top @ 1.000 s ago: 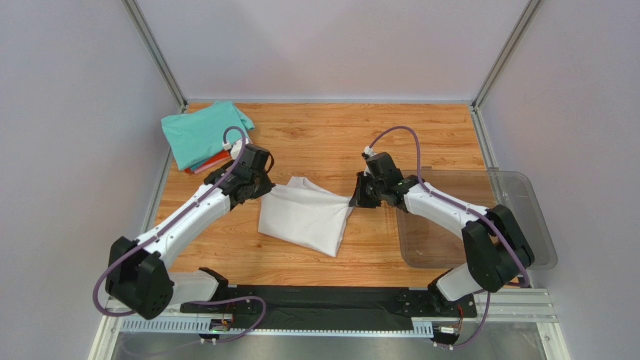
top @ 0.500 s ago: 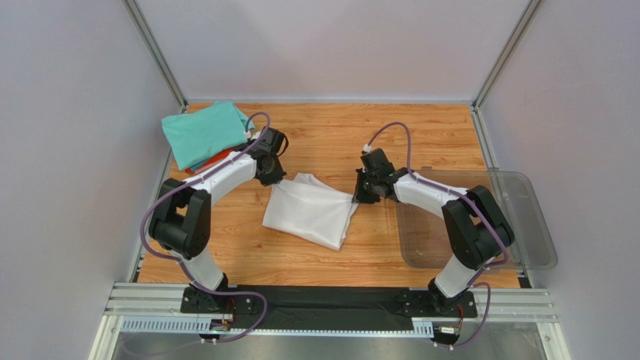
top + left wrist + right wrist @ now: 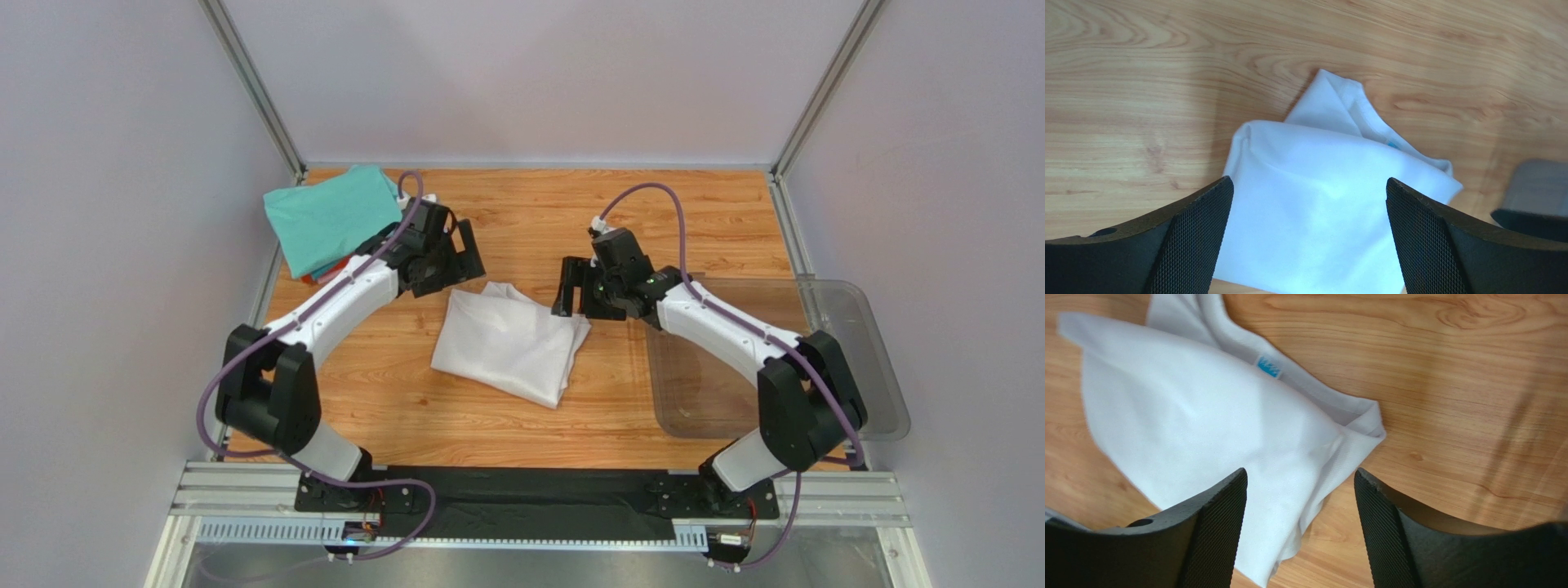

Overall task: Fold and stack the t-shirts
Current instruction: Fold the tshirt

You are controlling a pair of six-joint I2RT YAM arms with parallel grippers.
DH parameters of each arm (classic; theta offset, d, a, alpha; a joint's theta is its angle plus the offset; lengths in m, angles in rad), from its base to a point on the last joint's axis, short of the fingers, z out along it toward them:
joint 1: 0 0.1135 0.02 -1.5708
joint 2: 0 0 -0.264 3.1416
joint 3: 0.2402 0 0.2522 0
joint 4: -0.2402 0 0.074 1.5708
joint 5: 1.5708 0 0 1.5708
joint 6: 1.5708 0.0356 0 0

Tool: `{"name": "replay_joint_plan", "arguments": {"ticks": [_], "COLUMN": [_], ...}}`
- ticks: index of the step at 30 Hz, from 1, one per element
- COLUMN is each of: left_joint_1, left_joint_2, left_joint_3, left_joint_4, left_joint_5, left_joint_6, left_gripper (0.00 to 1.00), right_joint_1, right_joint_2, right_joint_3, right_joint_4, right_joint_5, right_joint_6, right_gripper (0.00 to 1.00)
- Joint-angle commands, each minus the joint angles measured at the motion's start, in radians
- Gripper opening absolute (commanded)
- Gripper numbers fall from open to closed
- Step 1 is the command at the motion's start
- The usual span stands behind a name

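White t-shirt [image 3: 509,346] lies between the left hand [image 3: 466,259] and right hand [image 3: 570,292].

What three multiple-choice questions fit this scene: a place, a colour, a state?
1. Where is the teal folded cloth t-shirt? A far-left corner of the wooden table; B centre; C near edge.
2. What colour is the neck label on the white folded cloth t-shirt? A red; B blue; C green.
3. The left pincer and right pincer are? A both open; B both shut; C gripping cloth.
1 A, seen from overhead. 2 B, blue in the right wrist view. 3 A, wrist views show both spread, empty.
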Motion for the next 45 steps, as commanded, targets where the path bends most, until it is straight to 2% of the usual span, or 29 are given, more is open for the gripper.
{"name": "replay_joint_plan", "arguments": {"ticks": [1,2,3,8,14,19,27,30,33,35,40,45], "left_joint_1": [-0.003,-0.004,-0.004,-0.007,-0.007,-0.006,-0.007,-0.009,-0.020,-0.029,-0.089,-0.090], "left_joint_2": [-0.099,-0.111,-0.110,-0.040,0.115,0.236,0.258,0.171,0.019,-0.106,-0.379,-0.584], "left_joint_3": [-0.097,-0.122,-0.156,-0.187,-0.133,-0.075,-0.145,-0.239,-0.317,-0.331,-0.358,-0.473], "left_joint_4": [0.110,0.139,0.176,0.270,0.397,0.376,0.360,0.382,0.388,0.335,0.215,0.094], "left_joint_5": [0.163,0.185,0.204,0.300,0.322,0.311,0.320,0.320,0.301,0.273,0.167,0.040], "left_joint_6": [0.039,0.036,0.033,0.033,0.053,0.064,0.047,0.033,0.038,0.045,0.067,0.033], "left_gripper": [1.00,1.00,1.00,1.00,1.00,1.00,1.00,1.00,1.00,1.00,1.00,1.00], "right_joint_1": [0.067,0.090,0.099,0.113,0.092,0.046,0.017,0.021,0.036,0.050,0.072,0.145], "right_joint_2": [-0.079,-0.081,-0.081,0.005,0.131,0.250,0.356,0.324,0.235,0.180,-0.050,-0.356], "right_joint_3": [-0.010,-0.017,-0.024,-0.012,0.062,0.069,0.091,0.089,0.083,0.097,0.103,-0.039], "right_joint_4": [0.011,0.024,0.039,0.102,0.068,0.057,0.042,0.036,0.015,-0.007,-0.078,-0.075], "right_joint_5": [-0.036,-0.037,-0.052,-0.085,0.013,0.000,0.020,-0.003,0.012,0.036,0.038,0.040], "right_joint_6": [0.006,0.012,0.020,0.057,-0.021,-0.047,-0.104,-0.135,-0.176,-0.224,-0.270,-0.227], "right_gripper": [0.86,0.96,1.00,1.00,1.00,1.00,1.00,1.00,1.00,1.00,1.00,1.00]}}
